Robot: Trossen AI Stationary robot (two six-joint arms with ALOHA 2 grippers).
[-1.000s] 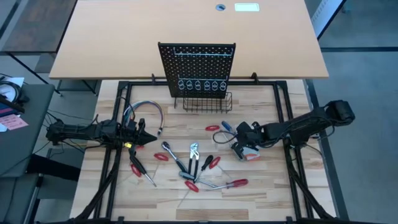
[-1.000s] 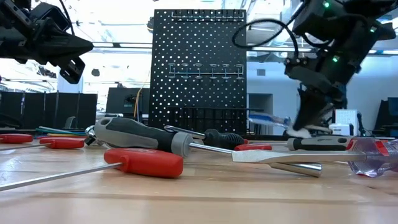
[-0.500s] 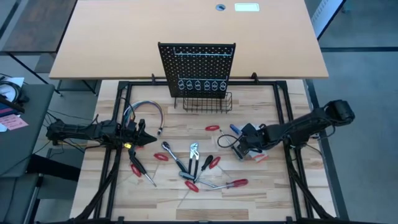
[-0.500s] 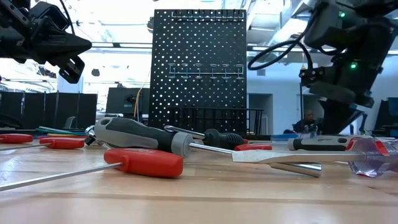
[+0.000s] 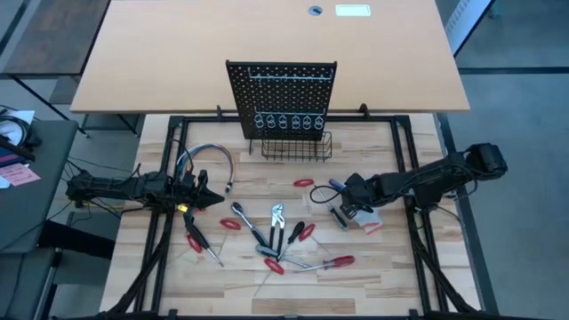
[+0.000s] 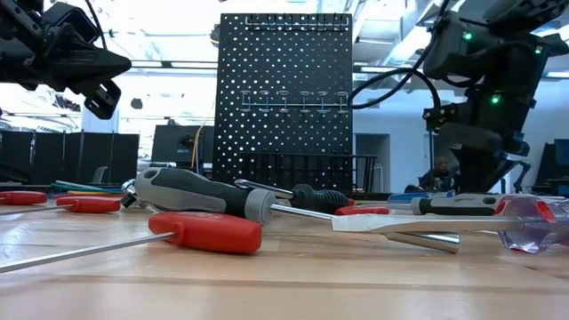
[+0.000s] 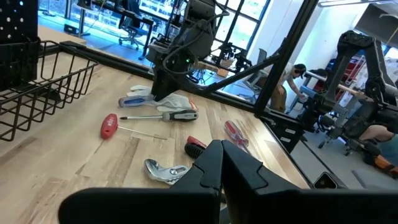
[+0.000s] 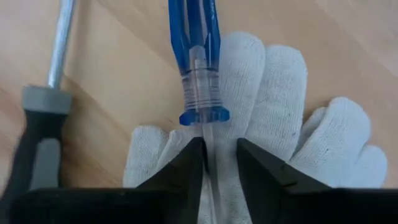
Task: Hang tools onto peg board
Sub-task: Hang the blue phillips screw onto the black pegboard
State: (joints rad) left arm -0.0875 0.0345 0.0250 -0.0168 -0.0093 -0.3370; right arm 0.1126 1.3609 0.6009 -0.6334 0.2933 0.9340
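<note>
The black peg board [image 5: 283,93] stands upright at the table's far middle, with its row of rings [image 5: 284,120] and a wire basket [image 5: 296,147] at its base. Red-handled screwdrivers, pliers [image 5: 276,218] and a wrench [image 5: 244,216] lie spread over the middle of the table. My right gripper [image 8: 219,149] is low over a white glove [image 8: 292,143]. It is narrowly open astride the shaft of a blue-handled screwdriver [image 8: 198,56], which lies on the glove and table. My left gripper [image 7: 221,168] hangs shut and empty above the table's left side [image 5: 206,197]. My right gripper comes down from above with its fingers across the blue screwdriver's shaft [image 8: 209,134], just behind the handle's collar. The shaft runs close along one finger [image 8: 189,162] with a gap to the other. Whether that finger touches it I cannot tell.
A bundle of coloured cables [image 5: 206,160] lies at the far left by my left gripper. A grey-and-black screwdriver [image 8: 40,124] lies beside the glove. A clear-handled tool [image 6: 533,233] lies near the front edge. Bare wood shows along the near edge.
My right gripper has come down and shifted a little toward the table's right. A second ago the blue screwdriver hung tilted above the table at that gripper. Now it lies flat, its handle on the wood and its shaft over the glove.
</note>
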